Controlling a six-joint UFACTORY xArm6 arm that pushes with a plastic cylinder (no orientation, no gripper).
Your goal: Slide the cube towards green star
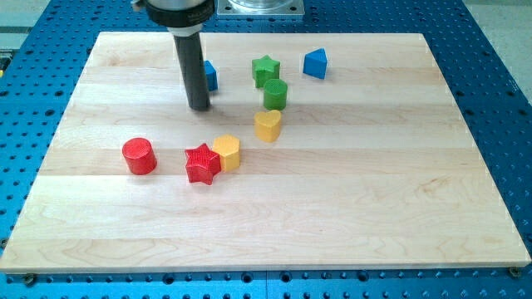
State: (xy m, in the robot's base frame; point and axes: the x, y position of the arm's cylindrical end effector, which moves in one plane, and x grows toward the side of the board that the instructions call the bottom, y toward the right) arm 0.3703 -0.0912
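Observation:
The blue cube sits near the view's top, mostly hidden behind my dark rod. My tip rests on the board just left of and below the cube, close to it or touching it. The green star lies to the right of the cube, with a gap between them. A green cylinder stands directly below the star.
A blue triangular block lies right of the star. A yellow heart sits below the green cylinder. A yellow hexagon touches a red star. A red cylinder stands at the left. The wooden board lies on a blue perforated table.

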